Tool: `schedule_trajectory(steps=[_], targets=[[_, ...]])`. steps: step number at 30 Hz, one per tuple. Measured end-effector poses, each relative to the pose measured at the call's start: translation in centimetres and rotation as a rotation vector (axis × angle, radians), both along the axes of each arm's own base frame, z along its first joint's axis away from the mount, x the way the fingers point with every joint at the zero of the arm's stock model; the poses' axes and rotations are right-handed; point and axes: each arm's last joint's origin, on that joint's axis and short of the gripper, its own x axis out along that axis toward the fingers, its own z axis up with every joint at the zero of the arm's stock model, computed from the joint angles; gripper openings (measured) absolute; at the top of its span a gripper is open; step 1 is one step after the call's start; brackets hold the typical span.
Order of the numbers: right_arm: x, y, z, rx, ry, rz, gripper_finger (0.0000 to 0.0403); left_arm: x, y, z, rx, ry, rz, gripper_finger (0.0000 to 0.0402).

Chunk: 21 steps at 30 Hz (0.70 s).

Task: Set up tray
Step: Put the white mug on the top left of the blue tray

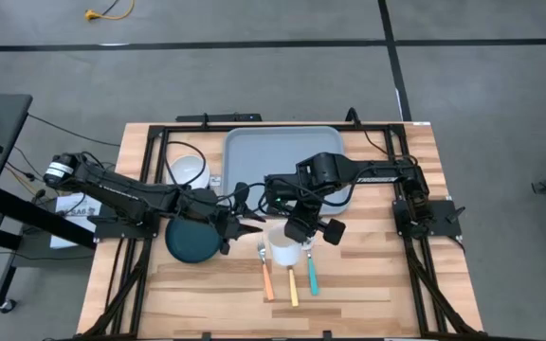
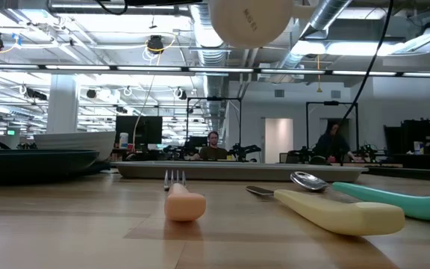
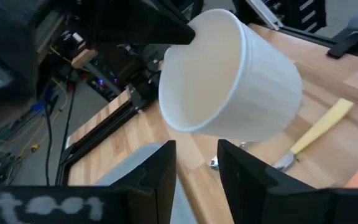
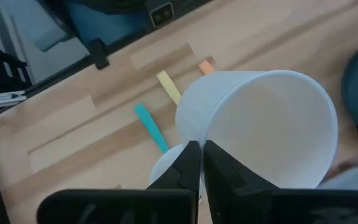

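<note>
Smooth white plastic cup (image 4: 260, 134), rim pinched by right fingers (image 4: 194, 163); left fingers (image 3: 194, 171) parted.

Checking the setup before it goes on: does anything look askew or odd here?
Only the white cup: the right hand pinches its rim and holds it tilted in the air above the cutlery, not standing. The tray has nothing on it.

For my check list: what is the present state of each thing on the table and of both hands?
cup: lifted off the table, tilted, held at its rim.
right hand: shut on the cup.
left hand: open, empty, near the cup.
tray: flat on the table.
plate: flat on the table.
bowl: upright, beside the tray.
fork, knife, teal spoon: lying flat.
</note>
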Motion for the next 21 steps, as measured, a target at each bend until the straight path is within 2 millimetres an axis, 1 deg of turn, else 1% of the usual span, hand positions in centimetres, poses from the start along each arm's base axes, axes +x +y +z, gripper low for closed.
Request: schedule_trajectory(steps=[5, 8, 10, 15, 18, 21], targets=[[0.0, 0.0, 0.0, 0.006, -0.005, 0.012, 0.0000, -0.1, -0.2, 0.0, -0.004, 0.003, 0.000, 0.0108], [0.1, -0.5, 0.0, -0.018, 0.014, -0.046, 0.0000, -0.1, -0.2, -0.2, -0.026, 0.023, 0.009, 0.0108], [0.2, -1.2, -0.1, -0.034, 0.032, -0.109, 0.0000, -0.1, -0.2, -0.3, -0.036, 0.036, 0.014, 0.0108], [0.5, -4.2, -0.2, -0.097, 0.076, -0.319, 0.0000, -0.2, -0.1, -0.5, -0.081, 0.064, 0.051, 0.0108], [0.7, -6.7, -0.2, -0.136, 0.088, -0.462, 0.0000, -0.3, 0.0, -0.7, -0.094, 0.090, 0.086, 0.0108], [0.8, -9.7, -0.2, -0.136, 0.086, -0.604, 0.0000, -0.4, 0.1, -1.0, -0.085, 0.107, 0.149, 0.0108]])
